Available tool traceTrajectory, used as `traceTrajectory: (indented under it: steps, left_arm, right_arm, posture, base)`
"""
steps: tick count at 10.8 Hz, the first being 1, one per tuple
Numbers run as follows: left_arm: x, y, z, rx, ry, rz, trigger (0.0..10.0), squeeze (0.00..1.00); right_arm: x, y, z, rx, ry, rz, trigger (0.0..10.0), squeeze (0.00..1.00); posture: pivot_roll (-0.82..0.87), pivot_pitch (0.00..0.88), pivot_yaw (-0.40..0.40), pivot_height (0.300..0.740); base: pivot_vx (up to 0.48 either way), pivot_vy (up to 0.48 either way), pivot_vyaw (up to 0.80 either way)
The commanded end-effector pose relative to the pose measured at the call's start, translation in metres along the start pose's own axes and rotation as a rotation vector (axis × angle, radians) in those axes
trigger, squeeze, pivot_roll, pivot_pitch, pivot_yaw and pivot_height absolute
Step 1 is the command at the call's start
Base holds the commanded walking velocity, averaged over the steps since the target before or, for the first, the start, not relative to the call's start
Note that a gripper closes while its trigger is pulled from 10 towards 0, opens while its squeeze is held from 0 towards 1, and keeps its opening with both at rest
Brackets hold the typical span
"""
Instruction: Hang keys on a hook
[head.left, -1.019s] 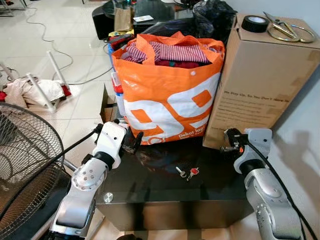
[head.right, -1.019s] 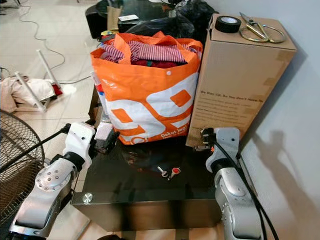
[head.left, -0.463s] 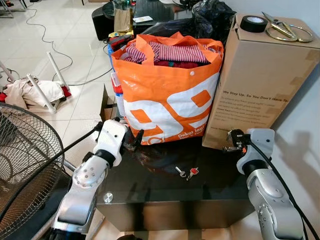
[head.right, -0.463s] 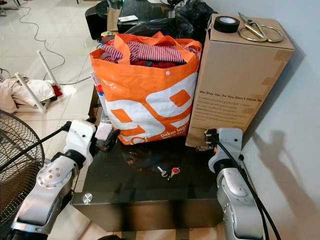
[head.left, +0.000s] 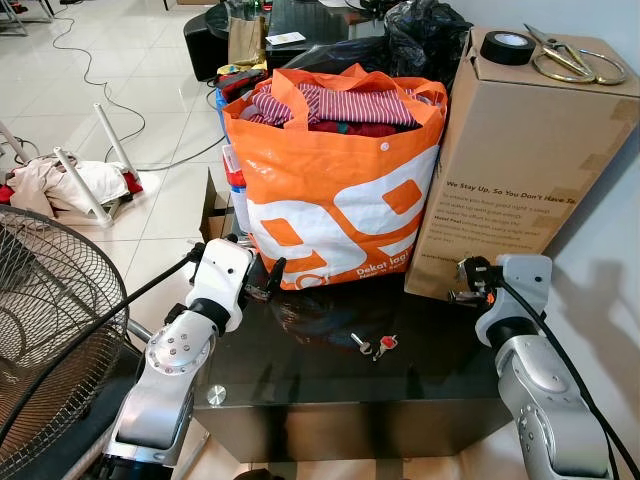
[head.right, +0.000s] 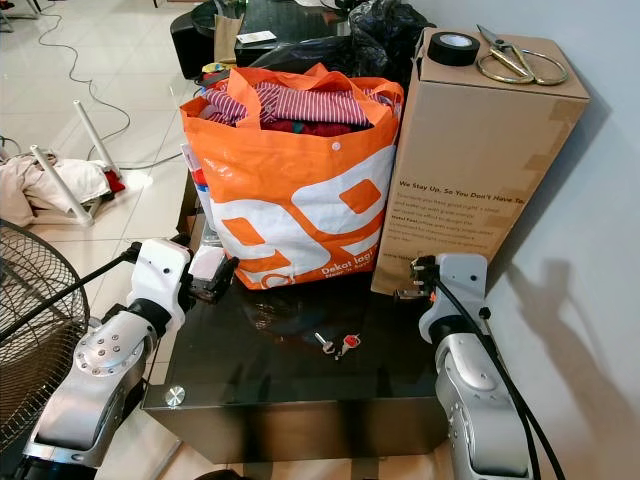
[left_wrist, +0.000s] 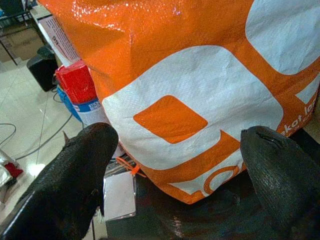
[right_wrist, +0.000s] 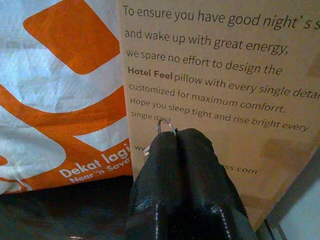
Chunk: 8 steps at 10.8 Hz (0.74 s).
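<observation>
A small bunch of keys (head.left: 375, 345), one silver and one with a red tag, lies on the black glass table (head.left: 300, 375) in front of the orange bag. My right gripper (head.left: 468, 283) hovers right of the keys, close against the cardboard box (head.left: 520, 170). Its fingers (right_wrist: 180, 165) are pressed shut, and a thin metal wire loop (right_wrist: 166, 125) pokes out between the tips. My left gripper (head.left: 265, 281) is open at the bag's lower left corner, its two fingers (left_wrist: 75, 170) spread wide in front of the bag, with nothing between them.
The orange and white shopping bag (head.left: 340, 200), full of clothes, stands at the back of the table. Black tape (head.left: 510, 45) and scissors (head.left: 570, 55) lie on the box. A fan grille (head.left: 50, 330) is at my left. A wall is on the right.
My right gripper has edged slightly to the right, nearer the box. The left arm and the keys have stayed put.
</observation>
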<state>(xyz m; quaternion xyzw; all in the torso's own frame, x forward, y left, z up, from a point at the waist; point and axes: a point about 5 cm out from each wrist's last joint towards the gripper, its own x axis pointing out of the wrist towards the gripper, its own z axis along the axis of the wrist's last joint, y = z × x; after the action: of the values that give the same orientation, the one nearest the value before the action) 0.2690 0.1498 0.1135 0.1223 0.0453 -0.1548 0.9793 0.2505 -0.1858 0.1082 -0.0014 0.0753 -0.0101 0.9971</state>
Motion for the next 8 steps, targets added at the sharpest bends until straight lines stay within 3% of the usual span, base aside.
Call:
traceTrajectory:
  steps: [1, 8]
  left_arm:
    - [0.0010, 0.0028, -0.0003, 0.003, 0.007, 0.015, 10.0, 0.22]
    - [0.0047, 0.0016, 0.0006, 0.001, 0.003, 0.008, 10.0, 0.22]
  right_arm:
    - [0.0023, -0.0019, 0.0029, -0.009, 0.002, -0.010, 10.0, 0.00]
    - [0.0044, -0.0024, 0.0025, -0.010, 0.011, -0.008, 10.0, 0.00]
  posture:
    - [-0.06, 0.000, 0.042, 0.740]
    - [-0.06, 0.000, 0.043, 0.740]
  base:
    - [-0.240, 0.000, 0.00]
    - [-0.103, 0.000, 0.00]
